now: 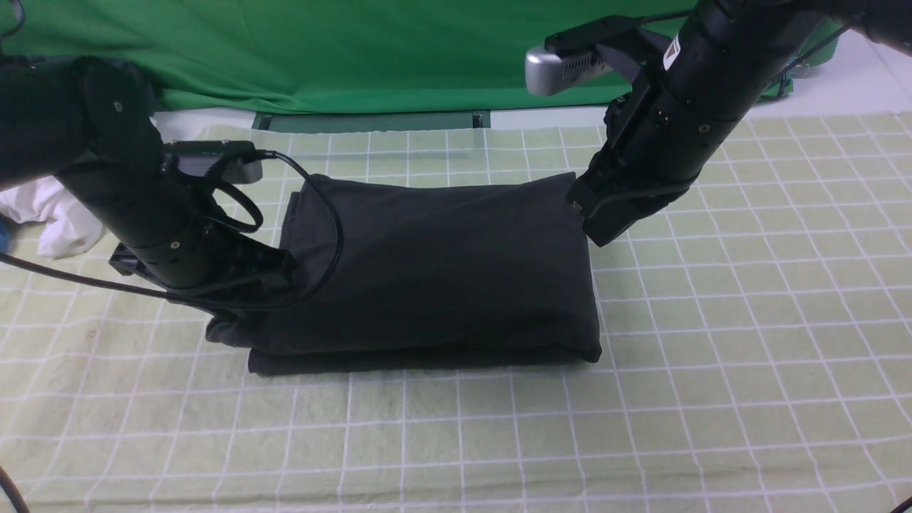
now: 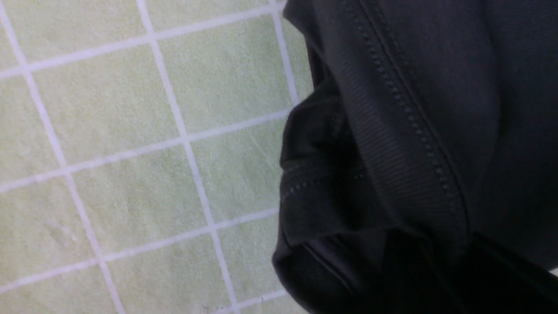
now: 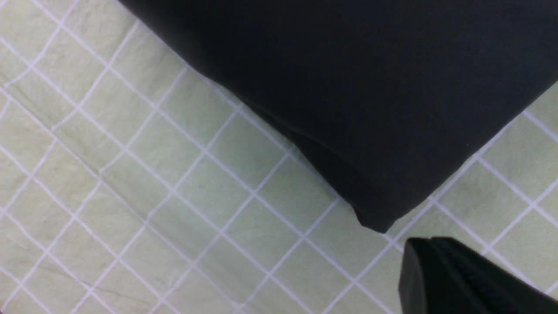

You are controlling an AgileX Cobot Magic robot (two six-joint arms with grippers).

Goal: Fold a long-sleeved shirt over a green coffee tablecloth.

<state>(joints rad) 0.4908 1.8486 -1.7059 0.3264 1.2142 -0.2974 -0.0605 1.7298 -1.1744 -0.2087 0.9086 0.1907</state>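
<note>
The long-sleeved shirt point(image 1: 442, 271) lies as a thick black folded rectangle in the middle of the green coffee tablecloth point(image 1: 748, 320); its lettering and label are hidden. My left gripper point(image 1: 274, 274) is at the shirt's left edge, buried in bunched fabric and slightly open and opening in it. In the left wrist view a stitched hem of the shirt point(image 2: 414, 109) drapes over the jaws and hides them. My right gripper point(image 1: 602, 231) hovers just off the shirt's far right corner, apart from it. Its fingers point(image 3: 436, 274) are pressed together, holding nothing, beside the shirt's corner point(image 3: 375, 218).
A white garment point(image 1: 53, 214) lies at the far left behind my left arm. A plain bright green backdrop point(image 1: 320, 50) hangs along the back. The left wrist camera's cable point(image 1: 335, 228) loops over the shirt's left part. Gridded cloth extends in front and to the right.
</note>
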